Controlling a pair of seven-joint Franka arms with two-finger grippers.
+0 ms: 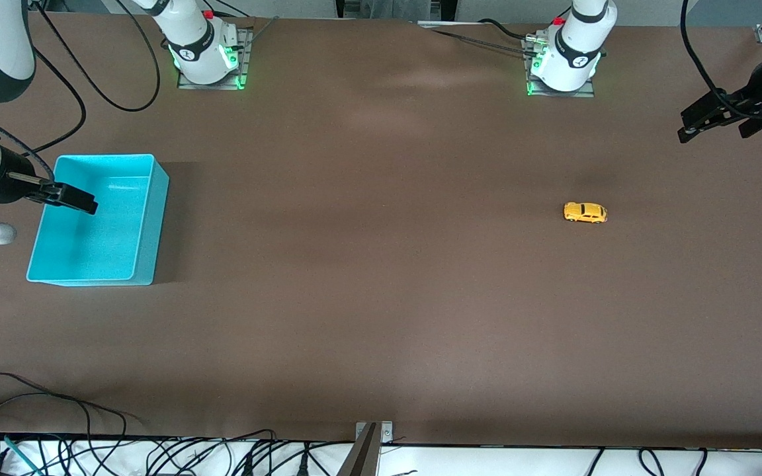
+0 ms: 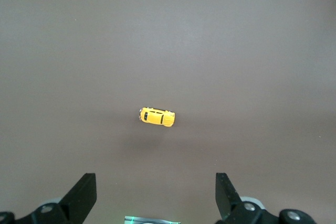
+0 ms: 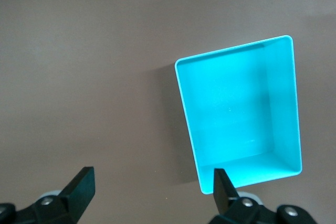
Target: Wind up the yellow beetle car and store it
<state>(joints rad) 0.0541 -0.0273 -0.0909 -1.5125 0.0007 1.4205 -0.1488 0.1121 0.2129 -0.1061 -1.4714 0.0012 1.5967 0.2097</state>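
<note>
Turquoise bin at mid-left of the front frame, toward the right arm's end of the brown worktop. Right gripper above bin's rim, jaws spread, nothing between. Left gripper at upper right, jaws spread, nothing between. Yellow beetle car right of centre, on its wheels, alone: rounded body, dark windows, well apart from bin.
</note>
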